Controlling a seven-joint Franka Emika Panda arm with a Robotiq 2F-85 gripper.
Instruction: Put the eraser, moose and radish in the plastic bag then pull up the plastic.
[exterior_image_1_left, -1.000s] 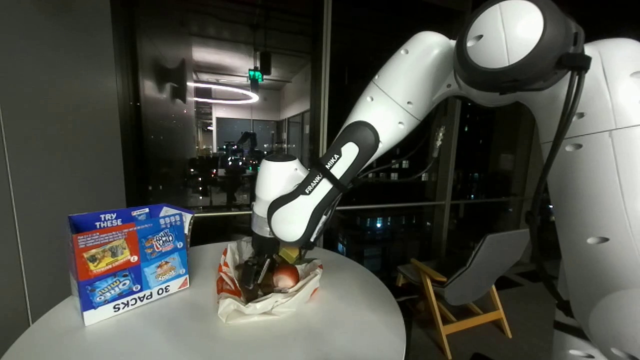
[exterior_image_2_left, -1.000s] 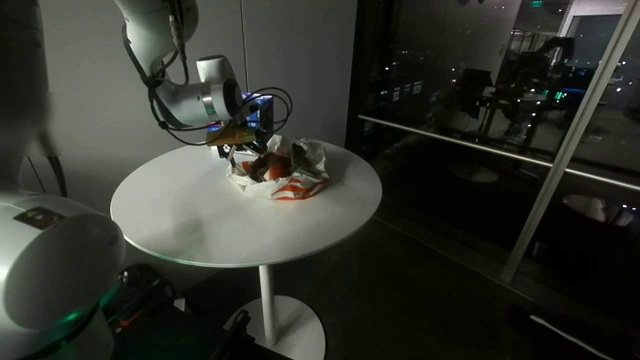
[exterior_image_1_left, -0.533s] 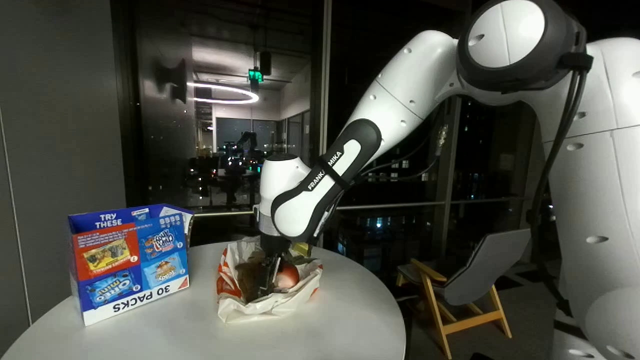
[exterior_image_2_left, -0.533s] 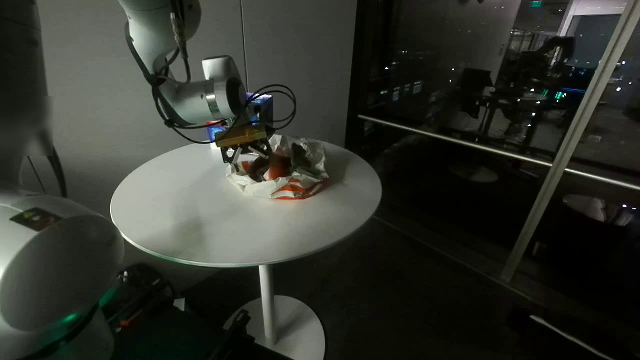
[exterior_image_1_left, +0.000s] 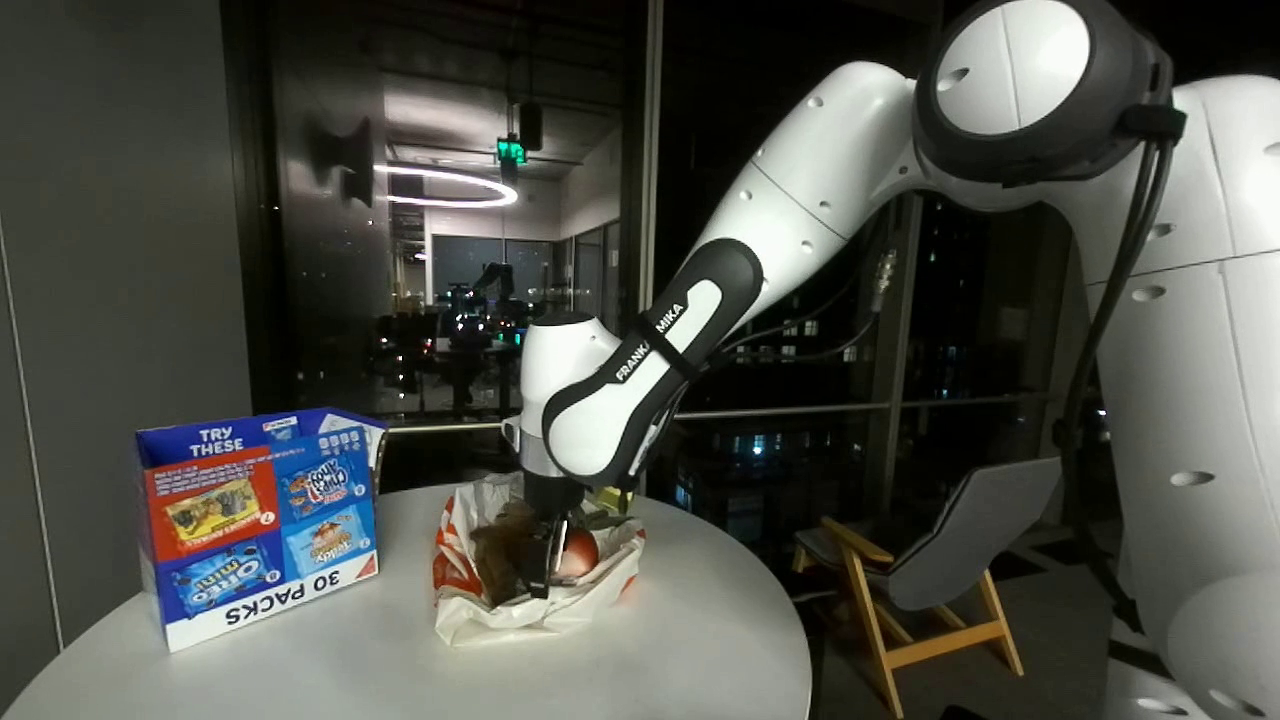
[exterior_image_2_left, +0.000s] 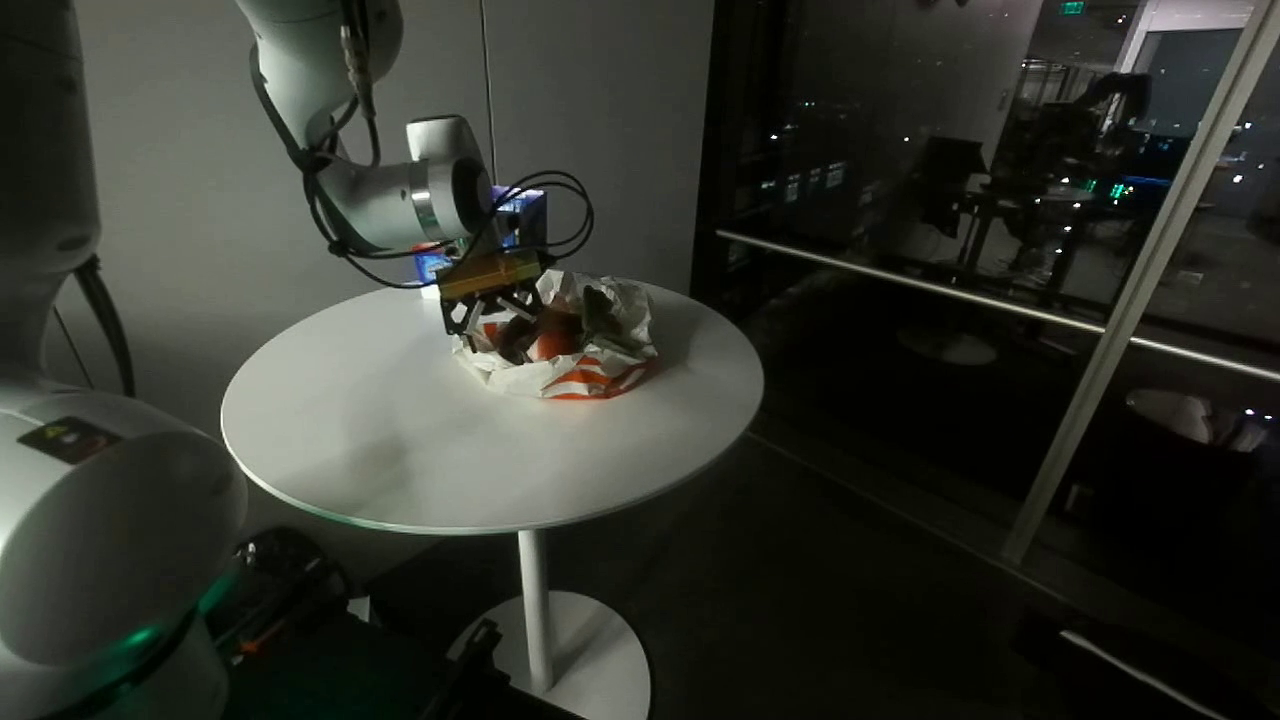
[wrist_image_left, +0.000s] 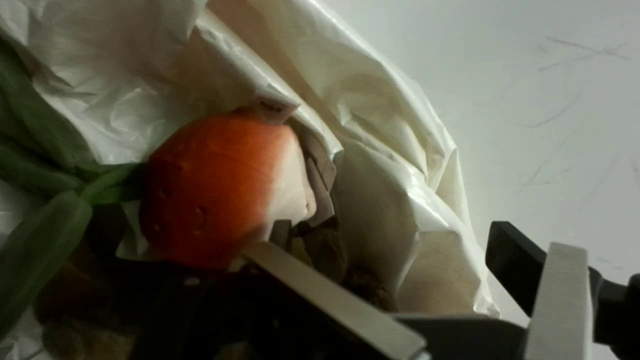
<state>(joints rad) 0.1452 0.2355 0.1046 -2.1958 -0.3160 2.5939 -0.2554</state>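
Round white table (exterior_image_1_left: 690, 650) is spread along the bottom of the frame in an exterior view. Nearest, in the wrist view: the jaws of the gripper (wrist_image_left: 390, 231) are set wide, nothing held. One of its fingers (wrist_image_left: 334, 296) is seen over the inside of the plastic bag (wrist_image_left: 380, 130), low in the centre; its mate is seen over the table at lower right. Bag rim is framed between them; contact cannot be told.

Radish (wrist_image_left: 215, 190) is nested in the bag left of centre, leaves toward the left edge. Brown plush, presumed the moose (exterior_image_1_left: 495, 560), is also contained, just left of the gripper in an exterior view. Eraser is not made out.

Change: against a second earlier, the gripper is shifted slightly rightward in one exterior view; bag and contents are left as they were. Loading is judged done or nearly so, the rim apparently being lined up for the pull. A squeeze on plastic alone is called for; plush could be pinched too.

Alongside: snack box (exterior_image_1_left: 260, 530) at left. Farther: chair (exterior_image_1_left: 965, 540) at lower right, dark windows (exterior_image_1_left: 750, 90) behind.
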